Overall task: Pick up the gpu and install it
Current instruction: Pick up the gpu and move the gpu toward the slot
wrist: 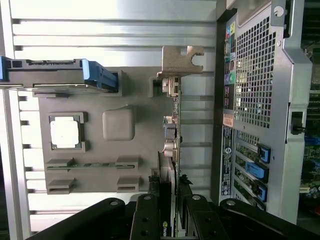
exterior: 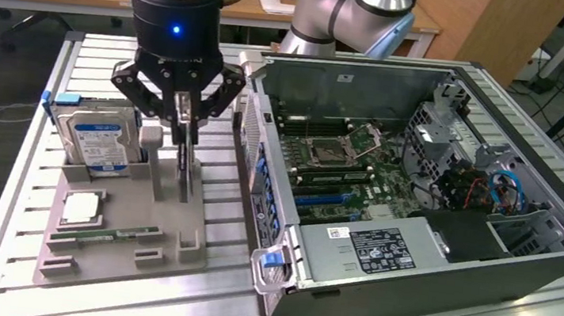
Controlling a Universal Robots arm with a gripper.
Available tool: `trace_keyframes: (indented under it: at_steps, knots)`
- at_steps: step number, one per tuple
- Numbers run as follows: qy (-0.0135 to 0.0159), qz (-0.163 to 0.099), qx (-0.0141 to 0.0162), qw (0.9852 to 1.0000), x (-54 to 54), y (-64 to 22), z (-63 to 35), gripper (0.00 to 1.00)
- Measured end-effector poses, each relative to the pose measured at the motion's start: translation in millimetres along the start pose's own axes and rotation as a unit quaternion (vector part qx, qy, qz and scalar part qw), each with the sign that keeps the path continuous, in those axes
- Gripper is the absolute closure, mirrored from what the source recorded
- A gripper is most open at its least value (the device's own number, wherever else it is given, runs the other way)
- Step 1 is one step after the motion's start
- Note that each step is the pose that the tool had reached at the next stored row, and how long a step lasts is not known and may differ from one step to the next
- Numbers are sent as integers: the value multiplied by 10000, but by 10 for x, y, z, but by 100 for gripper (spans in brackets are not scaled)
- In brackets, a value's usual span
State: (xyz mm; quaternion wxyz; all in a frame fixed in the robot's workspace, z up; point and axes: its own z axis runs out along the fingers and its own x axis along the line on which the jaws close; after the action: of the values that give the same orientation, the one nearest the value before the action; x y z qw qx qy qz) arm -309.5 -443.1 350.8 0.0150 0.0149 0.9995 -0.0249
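Exterior view | tray (exterior: pixel 111 260): hard drive (exterior: pixel 101 141) | end effector (exterior: pixel 187 125): gripping gpu

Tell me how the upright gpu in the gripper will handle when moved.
The gpu is a thin board, so probably stiff and fairly light. Held in the gripper above the grey holder, it could tip if knocked sideways.
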Motion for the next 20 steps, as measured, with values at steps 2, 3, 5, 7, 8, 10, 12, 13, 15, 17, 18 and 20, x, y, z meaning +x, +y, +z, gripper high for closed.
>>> trace_keyframes:
  at_steps: [2, 3, 5, 7, 8, 10, 12, 13, 15, 17, 18, 20]
  knots:
    - [0, 0, 0, 10000, -1, -2, -30, 74]
    - [0, 0, 0, 10000, -1, -2, -45, 74]
    - [-1, 0, -1, 10000, -1, -3, -53, 74]
    - [0, 0, -1, 10000, -2, -2, -53, 74]
    - [0, 0, 0, 10000, -2, -3, -53, 74]
    - [0, 0, 0, 10000, -2, -3, -54, 74]
    - [0, 0, 0, 10000, -2, -3, -54, 74]
    - [0, 0, 0, 10000, -2, -3, -54, 74]
    - [0, 0, 0, 10000, -2, -3, -54, 74]
    - [0, 0, 0, 10000, -2, -3, -59, 74]
    - [1, 0, 1, 10000, -2, -3, -67, 74]
    - [0, 0, 0, 10000, -3, -4, -88, 74]
